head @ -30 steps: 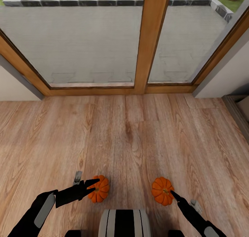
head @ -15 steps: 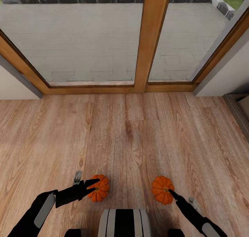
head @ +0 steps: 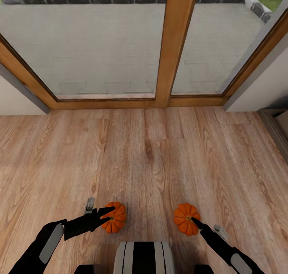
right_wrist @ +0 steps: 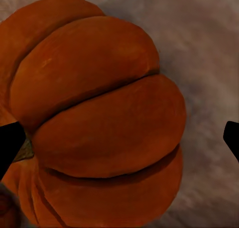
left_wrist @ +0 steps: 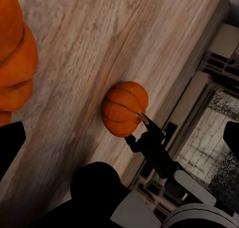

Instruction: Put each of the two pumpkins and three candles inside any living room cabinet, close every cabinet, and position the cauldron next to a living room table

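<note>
Two pumpkins are lying on the floor (head: 160,154), one at each claw.
Your right claw (head: 202,228), spread, is edging inward over the right pumpkin (head: 185,219); your left claw (head: 102,214), spread, is over one side of the left pumpkin (head: 115,218).

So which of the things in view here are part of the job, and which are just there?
Part of the job:
- left pumpkin, at the left gripper
- right pumpkin, at the right gripper

Just there:
- wooden floor
- glass doors with a wooden frame
- paved patio and grass outside
- a dark unit's edge at far right, too cut off to identify
</note>
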Controlling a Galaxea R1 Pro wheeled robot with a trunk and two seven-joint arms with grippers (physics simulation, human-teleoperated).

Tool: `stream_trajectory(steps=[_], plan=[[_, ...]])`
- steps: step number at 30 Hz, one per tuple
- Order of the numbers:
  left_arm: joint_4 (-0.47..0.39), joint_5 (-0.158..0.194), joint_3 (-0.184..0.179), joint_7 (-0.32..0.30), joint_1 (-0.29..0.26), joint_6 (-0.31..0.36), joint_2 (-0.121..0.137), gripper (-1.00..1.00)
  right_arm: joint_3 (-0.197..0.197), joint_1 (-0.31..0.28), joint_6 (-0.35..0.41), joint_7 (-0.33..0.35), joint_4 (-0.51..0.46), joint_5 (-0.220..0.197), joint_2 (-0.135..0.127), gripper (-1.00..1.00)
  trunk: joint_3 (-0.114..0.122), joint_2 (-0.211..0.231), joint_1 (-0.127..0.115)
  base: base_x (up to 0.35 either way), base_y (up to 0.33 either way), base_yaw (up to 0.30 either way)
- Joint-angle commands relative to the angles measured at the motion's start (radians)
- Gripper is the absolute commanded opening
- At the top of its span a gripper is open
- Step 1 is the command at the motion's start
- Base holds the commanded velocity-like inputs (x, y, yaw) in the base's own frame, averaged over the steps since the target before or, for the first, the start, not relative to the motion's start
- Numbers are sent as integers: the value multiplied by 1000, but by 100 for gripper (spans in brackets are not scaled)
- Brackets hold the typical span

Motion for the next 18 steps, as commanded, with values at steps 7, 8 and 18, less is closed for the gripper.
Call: stream_trajectory(steps=[7, 8, 18], plan=[[1, 0, 1, -2, -1, 4, -1, 100, 44, -3, 7, 13, 3, 3, 1, 100, 0, 0, 0, 0, 0, 0], [1, 0, 1, -3, -1, 4, -1, 100, 45, -4, 7, 16, 3, 3, 2, 100, 0, 0, 0, 0, 0, 0], [1, 0, 1, -3, -1, 4, -1, 100, 92, -24, 8, 25, 5, 7, 24, 100, 0, 0, 0, 0, 0, 0]])
